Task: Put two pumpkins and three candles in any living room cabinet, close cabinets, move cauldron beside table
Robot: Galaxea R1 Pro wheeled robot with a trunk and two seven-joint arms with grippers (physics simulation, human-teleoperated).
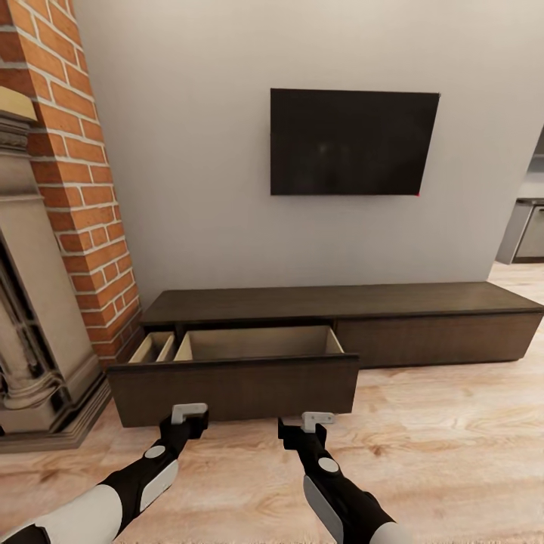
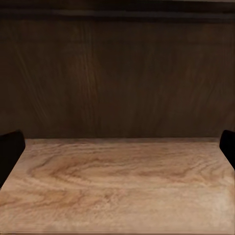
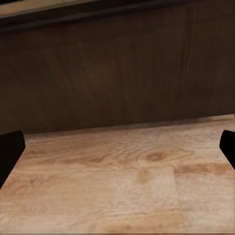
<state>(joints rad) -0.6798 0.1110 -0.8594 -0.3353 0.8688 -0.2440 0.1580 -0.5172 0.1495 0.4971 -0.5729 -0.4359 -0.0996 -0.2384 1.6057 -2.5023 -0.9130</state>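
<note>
The long dark-brown cabinet (image 1: 340, 301) stands against the wall under the TV. Its left drawer (image 1: 234, 389) is pulled out, and the parts of the tan interior (image 1: 257, 344) I can see hold nothing. My left gripper (image 1: 189, 414) is open, low in front of the drawer front (image 2: 117, 73). My right gripper (image 1: 317, 418) is open too, a little to the right and facing the same panel (image 3: 117, 73). In both wrist views the dark fingertips (image 2: 11, 147) (image 3: 11, 149) stand wide apart over the floor. The pumpkins, candles, cauldron and table are out of view.
A brick chimney (image 1: 83, 174) and a stone fireplace (image 1: 38, 325) with a raised hearth stand close on the left. A black TV (image 1: 353, 142) hangs on the wall. Light wood floor (image 1: 453, 446) stretches to the right, towards a doorway (image 1: 529, 227).
</note>
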